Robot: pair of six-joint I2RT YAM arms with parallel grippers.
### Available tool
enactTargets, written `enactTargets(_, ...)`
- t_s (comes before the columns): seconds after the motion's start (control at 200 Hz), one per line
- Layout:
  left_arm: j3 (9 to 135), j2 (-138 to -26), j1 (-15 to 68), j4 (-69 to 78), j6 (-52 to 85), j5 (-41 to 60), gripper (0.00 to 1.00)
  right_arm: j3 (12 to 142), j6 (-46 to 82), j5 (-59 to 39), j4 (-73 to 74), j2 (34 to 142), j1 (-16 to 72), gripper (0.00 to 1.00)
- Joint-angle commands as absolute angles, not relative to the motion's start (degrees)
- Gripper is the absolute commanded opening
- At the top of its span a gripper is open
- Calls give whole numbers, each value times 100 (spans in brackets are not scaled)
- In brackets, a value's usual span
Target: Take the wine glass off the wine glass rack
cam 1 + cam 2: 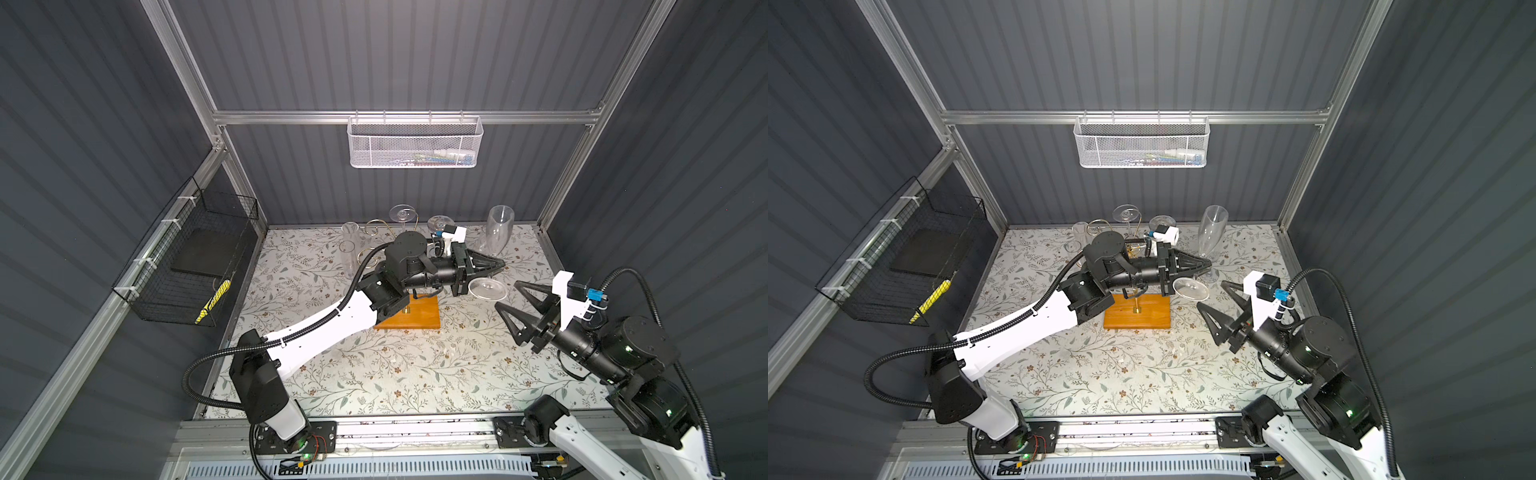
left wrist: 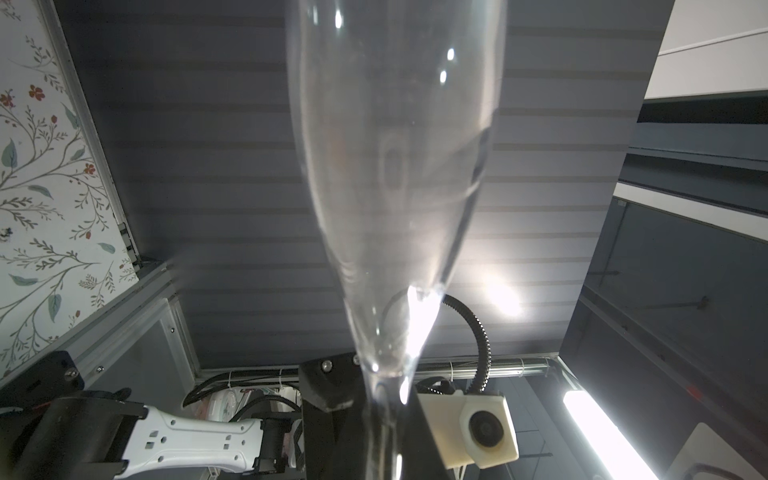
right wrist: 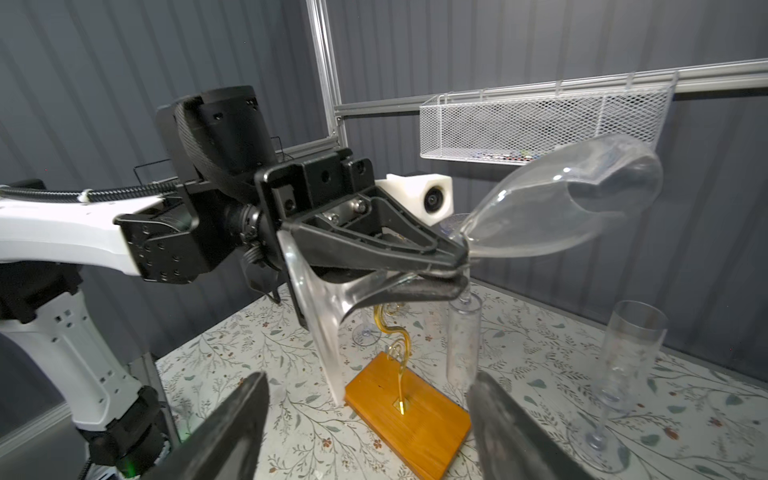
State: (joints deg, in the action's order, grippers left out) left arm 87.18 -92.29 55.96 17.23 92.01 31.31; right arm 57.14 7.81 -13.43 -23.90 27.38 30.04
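**Left gripper (image 3: pixel 457 270) pinches the wine glass (image 3: pixel 582 199) by its stem.**
The glass appears free of the wine glass rack (image 3: pixel 409 415), which stands below the jaws, so only setting it down seems left. The right gripper (image 1: pixel 508 296) hovers just beside, jaws wide. The glass is clear and slender, tilted bowl-up.

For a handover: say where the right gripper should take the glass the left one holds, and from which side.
Probably the wine glass bowl's narrow end, beyond the left gripper shut on its stem. Come from the open right gripper's side, jaws straddling the taper; the rim end is wider.
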Motion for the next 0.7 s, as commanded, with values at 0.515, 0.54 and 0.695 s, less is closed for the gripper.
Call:
enactTargets(0.515, 10135, -8888, 5633, -691, 3776, 2191, 0, 7427, 3563, -277, -2494, 3392, 3000, 94)
enactTargets(0.54, 10064, -8812, 5632, -669, 3552, 2120, 0, 7465, 3646, -353, -2409, 3452, 3007, 94)
enactTargets(0.695, 9651, -8449, 5636, -544, 2439, 1693, 0, 7645, 3859, -692, -1980, 3825, 3006, 94)
